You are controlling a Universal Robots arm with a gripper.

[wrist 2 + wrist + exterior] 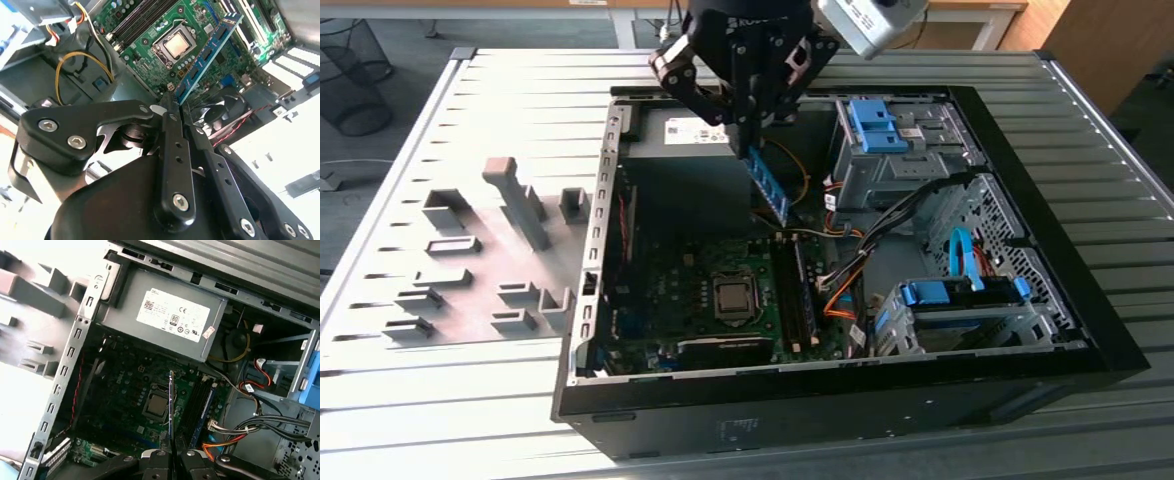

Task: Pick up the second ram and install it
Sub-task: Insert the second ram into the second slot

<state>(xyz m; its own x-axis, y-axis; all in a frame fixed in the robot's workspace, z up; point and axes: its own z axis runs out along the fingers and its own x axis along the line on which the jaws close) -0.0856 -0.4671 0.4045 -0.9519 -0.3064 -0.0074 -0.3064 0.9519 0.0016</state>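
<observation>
Clearly our worry is misalignment: we hold the second ram (769, 188), a thin blue circuit-board stick with dark chips, by one end in the black gripper (744, 140), fingers clenched on it, hanging above the green motherboard (707, 290). If it tilts or slips in the grip, we judge it could miss the slot or jam. We work inside the open black computer case (1067, 330), lying on a ribbed grey metal table (480, 400); grey plastic fixture blocks (480, 260) sit at nine o'clock, a wire wastebasket (350, 75) at ten.
</observation>
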